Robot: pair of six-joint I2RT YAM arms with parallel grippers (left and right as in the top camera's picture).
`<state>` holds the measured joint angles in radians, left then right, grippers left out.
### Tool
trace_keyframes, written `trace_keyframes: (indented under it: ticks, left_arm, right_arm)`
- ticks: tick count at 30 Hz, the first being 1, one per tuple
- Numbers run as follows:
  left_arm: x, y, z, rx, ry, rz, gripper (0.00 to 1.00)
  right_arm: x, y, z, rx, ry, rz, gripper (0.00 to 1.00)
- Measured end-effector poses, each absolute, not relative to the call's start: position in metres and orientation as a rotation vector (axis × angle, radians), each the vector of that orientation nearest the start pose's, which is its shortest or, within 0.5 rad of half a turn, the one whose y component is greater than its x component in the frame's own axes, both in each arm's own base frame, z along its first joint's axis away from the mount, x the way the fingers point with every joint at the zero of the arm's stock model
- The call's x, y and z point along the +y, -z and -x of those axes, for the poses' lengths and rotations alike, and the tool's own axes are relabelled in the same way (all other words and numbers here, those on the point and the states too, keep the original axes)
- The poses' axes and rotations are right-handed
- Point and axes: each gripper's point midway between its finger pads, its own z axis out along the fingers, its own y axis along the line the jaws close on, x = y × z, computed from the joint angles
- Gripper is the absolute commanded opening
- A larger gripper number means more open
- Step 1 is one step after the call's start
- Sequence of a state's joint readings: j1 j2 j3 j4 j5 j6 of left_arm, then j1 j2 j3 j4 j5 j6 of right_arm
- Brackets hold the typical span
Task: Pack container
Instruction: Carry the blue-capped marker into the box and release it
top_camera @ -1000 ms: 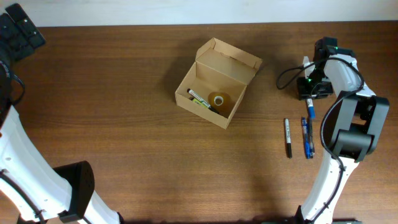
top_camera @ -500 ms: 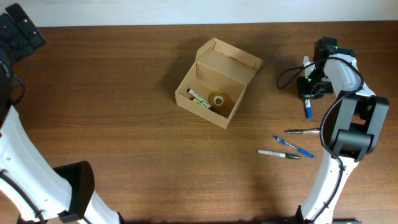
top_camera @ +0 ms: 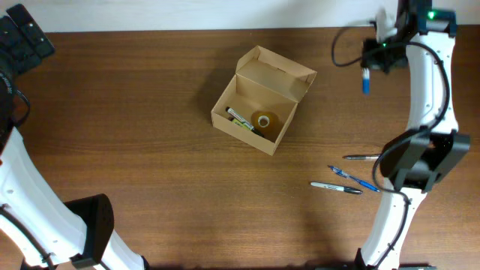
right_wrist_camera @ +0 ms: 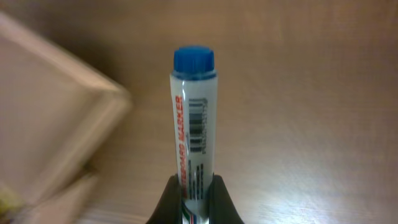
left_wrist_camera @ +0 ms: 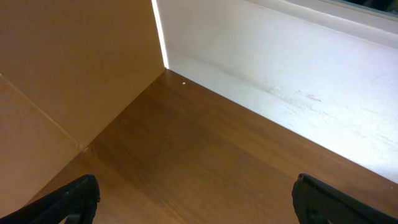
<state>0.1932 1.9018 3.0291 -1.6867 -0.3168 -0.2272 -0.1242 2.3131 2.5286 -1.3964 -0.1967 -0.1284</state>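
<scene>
up to 1 o'clock went the right arm. a second ago it sat low at 3 o'clock over the pens; now it holds a marker point(right_wrist_camera: 193, 124) lifted clear of the table point(top_camera: 135, 150). the three loose pens point(top_camera: 352, 178), which lay side by side, are fanned out at 4 o'clock.

my right pincer point(right_wrist_camera: 194, 198) is pinching the marker by its tail end only, with the white barrel and blue cap sticking out ahead. from overhead the cap points toward 6 o'clock. my left pincer point(left_wrist_camera: 196, 202) is spread wide with nothing in it, parked at 10 o'clock by the wall.

the box point(top_camera: 240, 135) sits at table centre, well apart from the marker and off toward 8 o'clock of it.

what worries me: with so short a hold, the marker could swing or slip on the way over. the lid point(top_camera: 277, 75) stands on the side i'd come in from, so a low approach would likely catch it and shove the light box. a tape roll point(top_camera: 262, 120) and a pen point(top_camera: 238, 118) already take up floor, so a marker dropped crosswise may end up propped on them.

the box's long axis runs 10 to 4 o'clock. its mouth faces up, and the lid hinges on the long side facing 1 o'clock and leans that way. i'd turn the marker onto that line.
</scene>
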Motion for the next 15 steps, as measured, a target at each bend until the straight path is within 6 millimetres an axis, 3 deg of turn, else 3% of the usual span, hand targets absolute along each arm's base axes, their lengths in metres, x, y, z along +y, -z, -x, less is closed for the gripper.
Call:
trace_keyframes:
  ticks: [4,7,9,11,12,15]
  left_arm:
    - [0.121,-0.484,-0.341,2.022,-0.317,0.622,1.00]
    - [0.121,-0.484,-0.341,2.022,-0.317,0.622,1.00]
    - [0.121,-0.484,-0.341,2.022,-0.317,0.622,1.00]
    - [0.121,-0.484,-0.341,2.022,-0.317,0.622,1.00]
    - [0.121,-0.484,-0.341,2.022,-0.317,0.622,1.00]
    - [0.121,-0.484,-0.341,2.022,-0.317,0.622,1.00]
  right_arm:
    - [0.040,-0.273,-0.514,2.537,-0.242,0.255,0.04]
    - [0.105,-0.311,-0.493,2.438,-0.291,0.439,0.04]
    - [0.143,-0.319,-0.475,2.417,-0.319,0.553,0.04]
    - [0.172,-0.313,-0.463,2.425,-0.309,0.646,0.04]
    - [0.180,-0.311,-0.459,2.427,-0.310,0.670,0.04]
    - [0.197,-0.278,-0.456,2.492,-0.252,0.742,0.04]
